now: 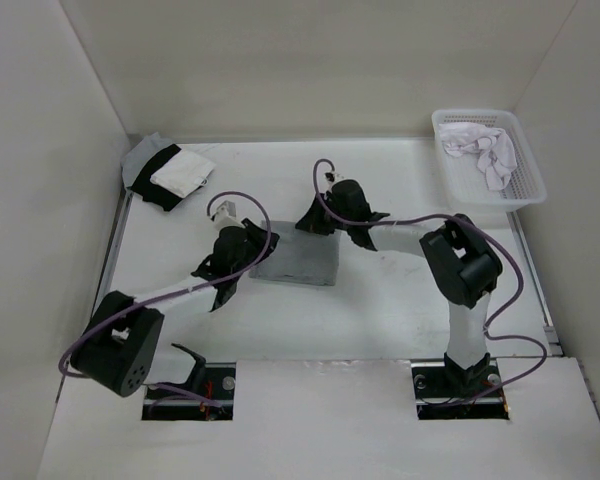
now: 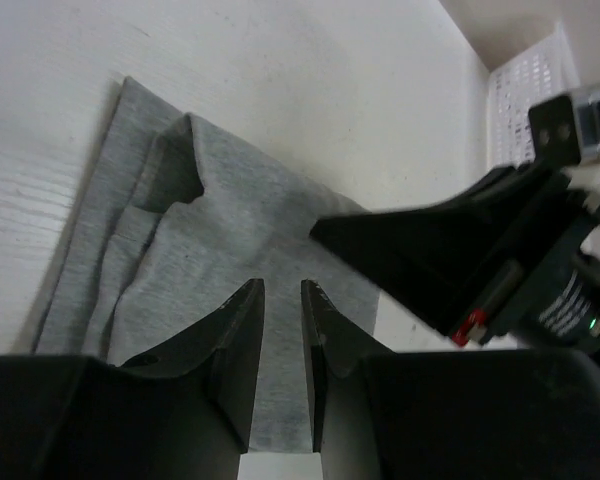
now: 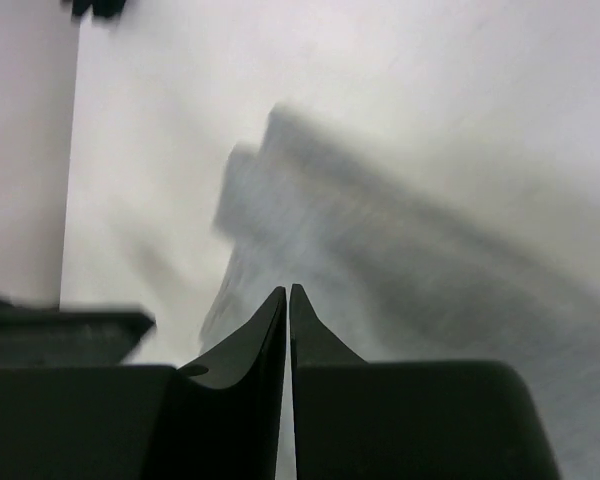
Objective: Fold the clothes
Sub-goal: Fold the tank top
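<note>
- Directly beneath the left hand point(image 2: 281, 286) lies the grey tank top point(image 2: 220, 250), already doubled into a rough rectangle on the white table point(image 2: 280, 70). Its layered edges and an armhole notch show ahead and to the left of the fingertips.
- The left hand's jaws stand only narrowly apart. Grey knit shows through the gap, and nothing appears pinched between them.
- The right hand point(image 3: 288, 290) sits just to the right of the left hand, over the garment's opposite edge. Its jaws are drawn almost together, and the blurred wrist view does not show whether fabric is caught between them.
- Judged from this, the step in hand is taking hold of the bundle for a further fold.
- To do it well, each hand should go low enough to gather every layer at its edge. Soft knit slides, so a grip on the top ply alone would leave the lower layers behind.
- Both hands would best grip at matching spots, then lift and carry together, so the crease runs straight.
- The loose ridges ahead of the left hand's fingertips could bunch up. A slight outward pull between the hands should keep the cloth taut.
- The hands are near each other, so their paths need room to avoid a knock.
</note>
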